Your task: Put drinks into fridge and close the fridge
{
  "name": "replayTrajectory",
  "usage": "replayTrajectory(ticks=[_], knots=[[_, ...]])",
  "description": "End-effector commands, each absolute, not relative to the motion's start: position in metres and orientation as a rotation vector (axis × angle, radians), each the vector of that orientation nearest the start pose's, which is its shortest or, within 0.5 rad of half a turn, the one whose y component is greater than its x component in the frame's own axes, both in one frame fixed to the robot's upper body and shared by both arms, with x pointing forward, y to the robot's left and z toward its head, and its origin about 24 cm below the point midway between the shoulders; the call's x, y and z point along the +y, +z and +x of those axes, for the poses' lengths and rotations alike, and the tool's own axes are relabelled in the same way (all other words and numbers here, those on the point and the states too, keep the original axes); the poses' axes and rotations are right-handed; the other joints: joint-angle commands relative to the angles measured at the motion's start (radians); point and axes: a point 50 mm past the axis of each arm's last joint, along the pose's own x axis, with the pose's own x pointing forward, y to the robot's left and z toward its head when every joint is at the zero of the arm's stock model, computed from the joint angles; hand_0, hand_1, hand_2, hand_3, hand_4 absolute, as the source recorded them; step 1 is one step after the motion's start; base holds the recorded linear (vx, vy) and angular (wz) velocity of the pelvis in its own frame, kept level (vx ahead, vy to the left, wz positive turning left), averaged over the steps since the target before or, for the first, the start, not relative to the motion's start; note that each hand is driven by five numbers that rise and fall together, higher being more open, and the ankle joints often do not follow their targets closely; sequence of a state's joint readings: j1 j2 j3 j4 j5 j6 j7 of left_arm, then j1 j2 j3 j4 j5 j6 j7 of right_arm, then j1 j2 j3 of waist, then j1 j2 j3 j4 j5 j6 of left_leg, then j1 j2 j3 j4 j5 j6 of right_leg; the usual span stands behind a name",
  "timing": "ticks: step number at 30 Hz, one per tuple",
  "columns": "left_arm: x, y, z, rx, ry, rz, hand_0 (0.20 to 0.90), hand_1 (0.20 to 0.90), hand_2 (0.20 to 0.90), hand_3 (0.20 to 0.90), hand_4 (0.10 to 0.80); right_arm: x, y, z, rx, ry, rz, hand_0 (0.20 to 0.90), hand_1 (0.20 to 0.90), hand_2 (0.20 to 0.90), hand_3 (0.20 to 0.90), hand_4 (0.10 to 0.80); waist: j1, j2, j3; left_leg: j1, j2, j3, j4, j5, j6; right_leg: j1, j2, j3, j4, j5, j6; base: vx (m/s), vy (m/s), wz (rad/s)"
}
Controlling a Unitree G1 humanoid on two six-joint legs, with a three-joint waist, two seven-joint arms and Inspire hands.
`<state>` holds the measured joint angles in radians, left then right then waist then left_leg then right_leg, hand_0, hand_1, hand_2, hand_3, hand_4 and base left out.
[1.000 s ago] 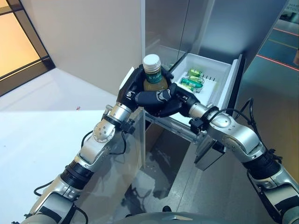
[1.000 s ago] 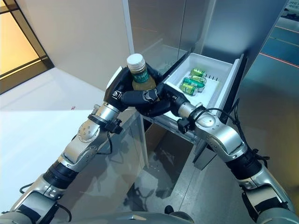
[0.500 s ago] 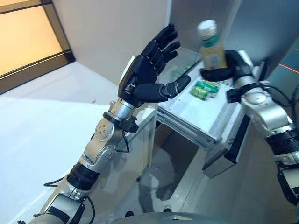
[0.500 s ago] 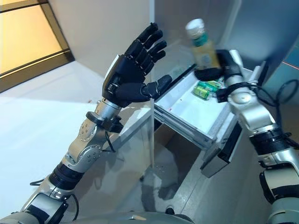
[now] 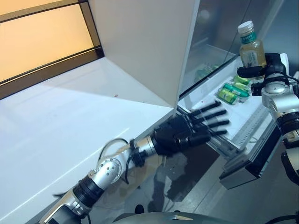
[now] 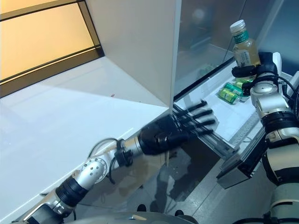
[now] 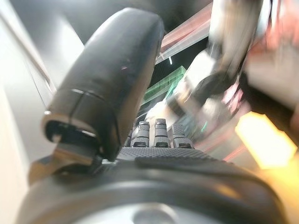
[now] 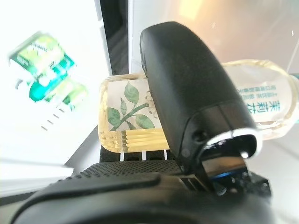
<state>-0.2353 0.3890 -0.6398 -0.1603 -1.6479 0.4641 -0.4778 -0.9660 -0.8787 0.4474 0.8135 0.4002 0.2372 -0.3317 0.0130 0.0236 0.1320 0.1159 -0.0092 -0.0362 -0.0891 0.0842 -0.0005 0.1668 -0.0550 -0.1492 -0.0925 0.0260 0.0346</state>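
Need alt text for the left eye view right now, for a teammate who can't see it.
The right hand holds a bottle upright above the open white fridge drawer, where green cans lie. The left hand stretches out flat and empty by the drawer's front edge.

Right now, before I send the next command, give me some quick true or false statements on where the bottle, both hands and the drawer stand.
1. The right hand holds the bottle. True.
2. The bottle lies flat in the drawer. False: it is upright in the right hand, above the drawer.
3. The left hand is curled round a can. False: its fingers are straight, reaching toward the drawer's front edge, holding nothing.
4. Green cans already lie in the drawer. True.
5. The fridge drawer is pushed shut. False: it stands pulled out.
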Motion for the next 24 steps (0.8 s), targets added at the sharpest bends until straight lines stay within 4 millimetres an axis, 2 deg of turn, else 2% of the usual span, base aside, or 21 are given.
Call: replayTrajectory(ticks=[1, 5, 8, 11, 13, 14, 15, 17, 19, 20, 24], knots=[[0.023, 0.113, 0.190, 0.526, -1.481, -1.639, 0.900, 0.900, 0.900, 0.900, 0.800, -0.295, 0.341, 0.371, -0.401, -0.563, -0.637, 0.300, 0.300, 0.300, 0.200, 0.100, 0.042, -0.073, -0.128, 0.017, 0.018, 0.046, 0.002, -0.093, -0.019, -0.020, -0.003, 0.016, 0.005, 0.019, 0.021, 0.025, -0.031, 0.11], [0.020, 0.092, 0.178, 0.698, -1.432, -1.641, 0.900, 0.900, 0.900, 0.900, 0.800, -0.300, 0.324, 0.376, -0.302, -0.532, -0.654, 0.300, 0.300, 0.300, 0.200, 0.100, 0.054, -0.072, -0.111, 0.011, 0.021, 0.038, 0.002, -0.089, -0.021, -0.024, 0.000, 0.008, 0.005, 0.019, 0.017, -0.003, -0.032, 0.15], [0.025, 0.077, 0.180, 0.778, -1.321, -1.605, 0.900, 0.900, 0.900, 0.900, 0.800, -0.308, 0.309, 0.378, -0.222, -0.513, -0.662, 0.300, 0.300, 0.300, 0.200, 0.100, 0.061, -0.070, -0.099, 0.007, 0.023, 0.034, 0.002, -0.086, -0.021, -0.028, 0.002, 0.007, 0.005, 0.021, 0.016, -0.014, -0.021, 0.13], [0.033, 0.041, 0.179, 0.875, -1.144, -1.529, 0.900, 0.900, 0.900, 0.900, 0.800, -0.318, 0.280, 0.380, -0.070, -0.458, -0.703, 0.300, 0.300, 0.300, 0.200, 0.100, 0.070, -0.065, -0.084, 0.001, 0.024, 0.025, 0.002, -0.081, -0.021, -0.034, 0.005, 0.008, 0.005, 0.022, 0.014, -0.013, -0.030, 0.05], [0.043, 0.006, 0.173, 0.909, -1.031, -1.468, 0.900, 0.900, 0.900, 0.900, 0.800, -0.325, 0.260, 0.379, 0.030, -0.427, -0.733, 0.300, 0.300, 0.300, 0.200, 0.100, 0.074, -0.061, -0.074, -0.002, 0.026, 0.022, 0.002, -0.078, -0.020, -0.038, 0.006, 0.011, 0.005, 0.023, 0.014, -0.010, -0.037, 0.01], [0.052, -0.020, 0.167, 0.936, -0.934, -1.407, 0.900, 0.900, 0.900, 0.900, 0.800, -0.331, 0.246, 0.378, 0.092, -0.417, -0.757, 0.300, 0.300, 0.300, 0.200, 0.100, 0.079, -0.057, -0.063, -0.009, 0.027, 0.017, 0.002, -0.073, -0.020, -0.043, 0.006, 0.014, 0.005, 0.025, 0.012, -0.015, -0.043, 0.01], [0.056, -0.029, 0.166, 0.941, -0.896, -1.373, 0.900, 0.900, 0.900, 0.900, 0.800, -0.333, 0.240, 0.377, 0.124, -0.409, -0.761, 0.300, 0.300, 0.300, 0.200, 0.100, 0.080, -0.056, -0.059, -0.011, 0.028, 0.016, 0.002, -0.071, -0.020, -0.045, 0.006, 0.015, 0.005, 0.026, 0.012, -0.021, -0.051, 0.02], [0.071, -0.061, 0.157, 0.967, -0.783, -1.292, 0.900, 0.900, 0.900, 0.900, 0.800, -0.338, 0.227, 0.376, 0.177, -0.396, -0.776, 0.300, 0.300, 0.300, 0.200, 0.100, 0.086, -0.053, -0.044, -0.020, 0.029, 0.012, 0.002, -0.065, -0.019, -0.053, 0.008, 0.019, 0.005, 0.030, 0.009, -0.029, -0.052, 0.03], [0.082, -0.077, 0.154, 0.981, -0.708, -1.223, 0.900, 0.900, 0.900, 0.900, 0.800, -0.340, 0.221, 0.375, 0.213, -0.388, -0.775, 0.300, 0.300, 0.300, 0.200, 0.100, 0.091, -0.051, -0.031, -0.030, 0.031, 0.009, 0.002, -0.060, -0.019, -0.063, 0.009, 0.021, 0.005, 0.033, 0.007, -0.060, -0.074, 0.07], [0.094, -0.092, 0.149, 0.996, -0.646, -1.163, 0.900, 0.900, 0.900, 0.900, 0.800, -0.344, 0.215, 0.373, 0.247, -0.386, -0.786, 0.300, 0.300, 0.300, 0.200, 0.100, 0.097, -0.051, -0.017, -0.041, 0.032, 0.010, 0.002, -0.054, -0.019, -0.074, 0.010, 0.021, 0.005, 0.037, 0.006, -0.081, -0.090, 0.11], [0.121, -0.111, 0.149, 0.983, -0.532, -0.949, 0.900, 0.900, 0.900, 0.900, 0.800, -0.353, 0.204, 0.368, 0.310, -0.373, -0.794, 0.300, 0.300, 0.300, 0.200, 0.100, 0.106, -0.051, 0.015, -0.072, 0.036, 0.009, 0.002, -0.042, -0.018, -0.103, 0.013, 0.022, 0.005, 0.045, 0.003, -0.096, -0.095, 0.10]])
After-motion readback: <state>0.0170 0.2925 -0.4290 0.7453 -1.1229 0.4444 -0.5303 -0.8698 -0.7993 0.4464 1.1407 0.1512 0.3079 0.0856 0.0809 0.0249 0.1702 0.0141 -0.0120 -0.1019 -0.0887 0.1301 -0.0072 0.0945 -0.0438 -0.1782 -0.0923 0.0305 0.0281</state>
